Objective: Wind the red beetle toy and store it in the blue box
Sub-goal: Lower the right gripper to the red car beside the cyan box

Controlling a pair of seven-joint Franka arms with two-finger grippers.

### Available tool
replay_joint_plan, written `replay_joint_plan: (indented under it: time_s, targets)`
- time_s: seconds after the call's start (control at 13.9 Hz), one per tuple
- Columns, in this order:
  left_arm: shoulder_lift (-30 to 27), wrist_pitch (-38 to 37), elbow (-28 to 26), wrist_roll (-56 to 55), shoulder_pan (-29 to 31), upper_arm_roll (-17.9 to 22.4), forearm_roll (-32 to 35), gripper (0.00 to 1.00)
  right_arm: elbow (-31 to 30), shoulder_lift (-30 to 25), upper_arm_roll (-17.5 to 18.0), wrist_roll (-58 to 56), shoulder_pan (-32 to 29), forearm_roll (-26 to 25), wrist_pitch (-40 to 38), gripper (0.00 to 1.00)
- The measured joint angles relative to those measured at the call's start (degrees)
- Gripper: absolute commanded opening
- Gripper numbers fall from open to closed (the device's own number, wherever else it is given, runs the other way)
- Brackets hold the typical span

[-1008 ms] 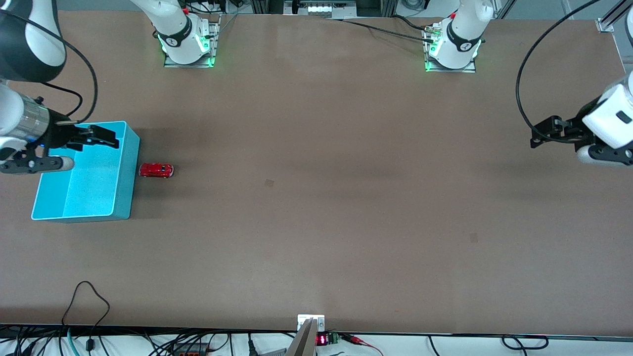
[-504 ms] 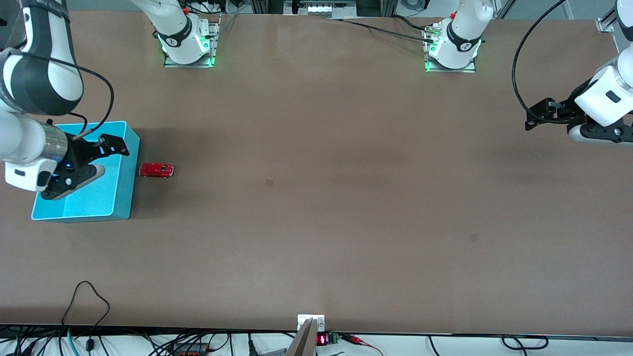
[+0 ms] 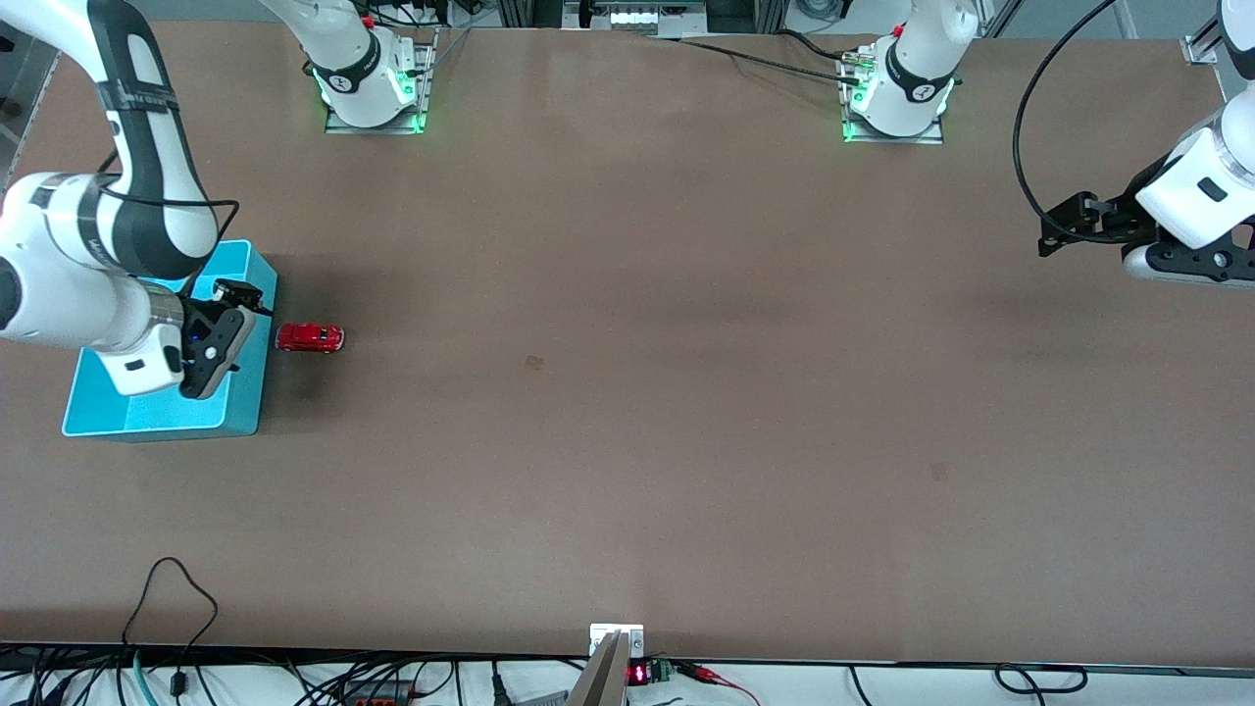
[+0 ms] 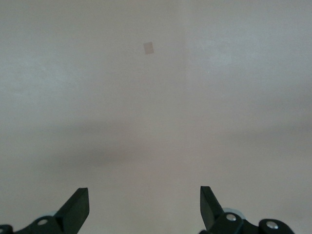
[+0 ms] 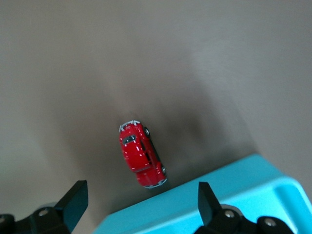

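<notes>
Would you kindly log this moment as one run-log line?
right gripper: open, over blue box | red beetle toy: on table beside box | left gripper: open, waiting

Both arms (image 3: 118, 235) were white with black joint bands. Each base (image 3: 373, 93) glowed green and carried a small round mark. The grippers (image 4: 144, 207) had black fingers. A black cable (image 3: 1025, 147) looped beside the left arm.

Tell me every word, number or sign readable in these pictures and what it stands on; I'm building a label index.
None can be read.
Round black-and-white emblem on each arm's base collar: too small to read.
Small display with red digits at the table edge nearest the front camera: too blurred to read.
Red beetle toy and blue box: no lettering visible.
</notes>
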Motion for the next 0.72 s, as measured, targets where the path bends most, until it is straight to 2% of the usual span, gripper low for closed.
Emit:
replay_joint_plan:
  time_s: [0.29, 0.72]
  targets:
    - [0.0, -0.1, 0.06, 0.0, -0.5, -0.37, 0.0, 1.0, -8.72, -0.01, 0.91, -11.93, 0.14, 0.0, 11.94, 1.0]
    - [0.01, -0.1, 0.97, 0.0, -0.88, -0.39, 0.0, 1.0, -15.65, 0.51, 1.68, -17.53, 0.28, -0.06, 22.84, 1.0]
